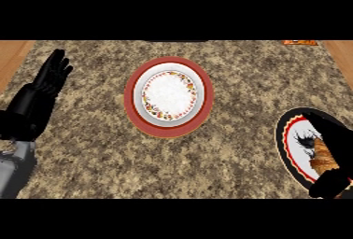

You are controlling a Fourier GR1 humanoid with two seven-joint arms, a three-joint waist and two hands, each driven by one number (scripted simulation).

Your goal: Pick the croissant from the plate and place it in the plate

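**Head view: right hand over croissant, black-rimmed plate**

Right hand (331,179) sits at counter's right edge over the black-rimmed plate (288,140), fingers curled by the croissant (322,156); cannot tell if it grips. Croissant lies on that plate. Left hand (52,74) rests open at left edge. Red-rimmed plate (169,129) mid-counter (89,154), toward far edge.

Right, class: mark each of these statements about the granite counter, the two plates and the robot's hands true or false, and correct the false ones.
1. The golden-brown croissant lies on the black-rimmed plate. True.
2. The red-rimmed white plate holds a croissant. False: nothing lies on it.
3. The left hand rests open at the left edge. True.
4. The right hand is over the red-rimmed plate. False: it is at the black-rimmed plate, lower right.
5. The two plates touch. False: speckled granite counter shows between them.
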